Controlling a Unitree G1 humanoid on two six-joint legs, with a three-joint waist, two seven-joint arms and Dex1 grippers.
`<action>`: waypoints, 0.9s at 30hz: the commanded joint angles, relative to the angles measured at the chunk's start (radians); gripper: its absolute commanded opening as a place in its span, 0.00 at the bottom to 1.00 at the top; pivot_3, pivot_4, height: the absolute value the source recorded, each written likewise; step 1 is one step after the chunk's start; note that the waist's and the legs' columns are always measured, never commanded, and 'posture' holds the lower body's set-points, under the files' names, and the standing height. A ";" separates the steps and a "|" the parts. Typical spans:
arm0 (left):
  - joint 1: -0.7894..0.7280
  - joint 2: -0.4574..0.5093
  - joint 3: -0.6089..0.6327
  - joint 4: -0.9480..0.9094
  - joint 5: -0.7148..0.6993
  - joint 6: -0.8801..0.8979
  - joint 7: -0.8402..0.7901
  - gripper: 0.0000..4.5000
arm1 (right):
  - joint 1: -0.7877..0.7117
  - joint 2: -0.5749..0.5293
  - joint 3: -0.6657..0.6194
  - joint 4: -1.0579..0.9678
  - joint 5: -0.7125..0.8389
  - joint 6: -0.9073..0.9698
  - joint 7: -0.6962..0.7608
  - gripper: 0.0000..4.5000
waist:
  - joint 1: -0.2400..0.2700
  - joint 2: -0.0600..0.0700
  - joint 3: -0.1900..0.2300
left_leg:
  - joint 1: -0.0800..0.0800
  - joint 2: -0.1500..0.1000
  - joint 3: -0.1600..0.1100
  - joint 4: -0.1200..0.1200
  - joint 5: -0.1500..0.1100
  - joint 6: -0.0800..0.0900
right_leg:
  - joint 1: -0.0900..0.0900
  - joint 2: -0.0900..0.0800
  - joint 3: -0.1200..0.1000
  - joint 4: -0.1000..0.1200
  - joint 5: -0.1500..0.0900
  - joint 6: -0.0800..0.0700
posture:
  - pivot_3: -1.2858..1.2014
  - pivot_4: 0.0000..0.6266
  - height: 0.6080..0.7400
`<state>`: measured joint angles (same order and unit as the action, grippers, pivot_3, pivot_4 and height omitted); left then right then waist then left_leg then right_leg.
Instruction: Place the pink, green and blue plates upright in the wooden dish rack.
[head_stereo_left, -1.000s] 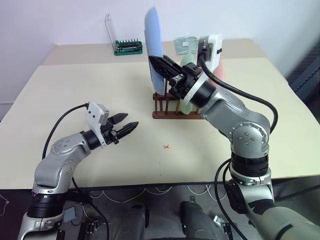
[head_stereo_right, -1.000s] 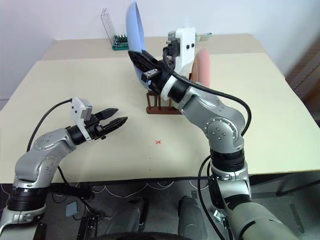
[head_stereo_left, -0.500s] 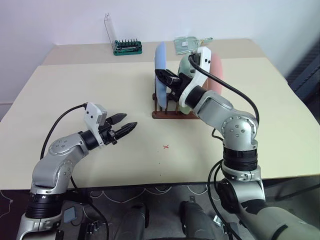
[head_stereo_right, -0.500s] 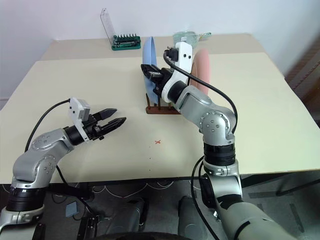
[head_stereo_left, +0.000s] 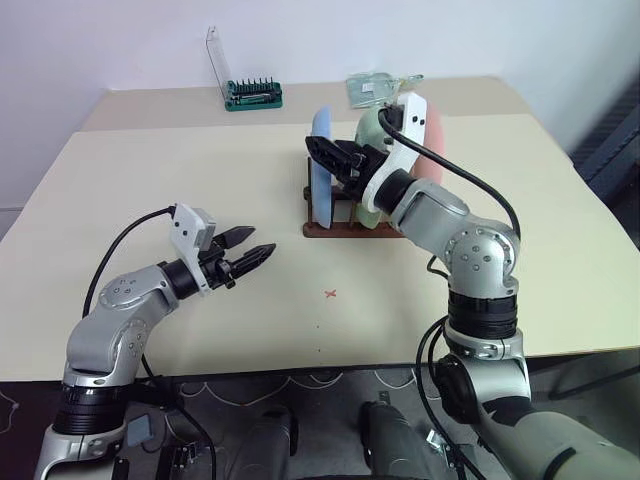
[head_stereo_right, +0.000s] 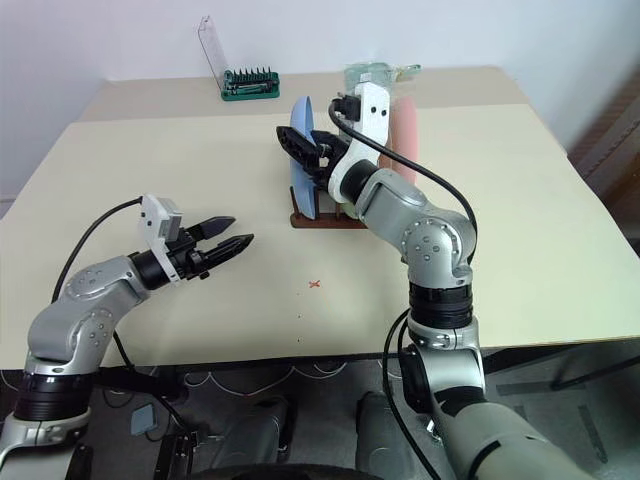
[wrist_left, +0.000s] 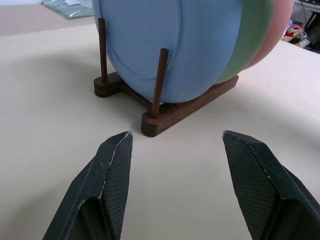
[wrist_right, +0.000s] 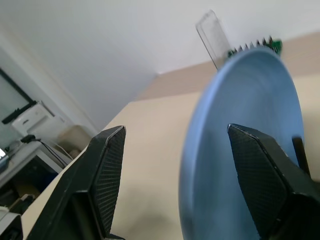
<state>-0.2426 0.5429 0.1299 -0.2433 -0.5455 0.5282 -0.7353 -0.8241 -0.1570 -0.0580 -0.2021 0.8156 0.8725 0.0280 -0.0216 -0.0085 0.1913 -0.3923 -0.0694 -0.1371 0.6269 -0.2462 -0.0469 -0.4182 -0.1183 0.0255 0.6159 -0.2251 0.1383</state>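
Note:
The blue plate (head_stereo_left: 320, 172) stands upright in the left slot of the wooden dish rack (head_stereo_left: 330, 229). To its right stand the green plate (head_stereo_left: 371, 128) and the pink plate (head_stereo_left: 433, 140). My right gripper (head_stereo_left: 326, 154) is open at the blue plate's upper rim, its fingers spread to either side of the blue plate (wrist_right: 240, 150) without gripping it. My left gripper (head_stereo_left: 262, 242) hovers open and empty above the table, to the left of the rack and pointing at it. The left wrist view faces the blue plate (wrist_left: 170, 45), green plate (wrist_left: 250, 45), pink plate (wrist_left: 281, 22) and rack (wrist_left: 167, 116).
A green bit set with a clear lid (head_stereo_left: 252, 93) and a clear packet (head_stereo_left: 375, 88) lie at the table's far side. A small red cross (head_stereo_left: 331, 294) marks the table (head_stereo_left: 150, 180) in front of the rack.
My right gripper brought the blue plate down from above the rack into its left slot, then opened and let go. The left arm has stayed still.

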 joint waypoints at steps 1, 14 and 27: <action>-0.007 -0.002 0.004 -0.023 0.003 -0.025 0.001 0.66 | -0.065 -0.077 0.038 -0.132 -0.058 -0.085 0.138 0.76 | 0.000 0.000 0.000 | 0.000 0.000 0.000 0.000 0.000 0.000 | 0.000 0.000 0.000 0.000 0.000 0.000 | 0.52 0.24 1.00; 0.047 0.014 0.053 0.043 0.062 -0.111 0.026 0.66 | 0.493 -0.578 -0.284 -0.285 -0.137 -0.300 0.653 0.76 | 0.010 -0.002 -0.001 | 0.001 0.000 0.001 0.001 -0.001 0.001 | 0.005 -0.001 0.000 -0.004 -0.001 0.001 | 0.52 0.24 1.00; 0.133 0.003 0.053 0.150 0.161 -0.237 0.036 0.66 | 0.787 -0.560 -0.285 0.067 -0.397 -0.577 0.708 0.76 | 0.016 -0.003 -0.001 | 0.002 0.000 0.004 0.004 -0.002 0.003 | 0.007 -0.001 0.002 -0.005 -0.003 -0.001 | 0.52 0.24 1.00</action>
<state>-0.1035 0.5485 0.1722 -0.0783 -0.3910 0.3174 -0.7112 -0.0390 -0.7240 -0.3415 -0.1581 0.4397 0.3463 0.7323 -0.0059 -0.0113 0.1906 -0.3902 -0.0690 -0.1335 0.6305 -0.2481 -0.0441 -0.4108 -0.1195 0.0274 0.6105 -0.2267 0.1394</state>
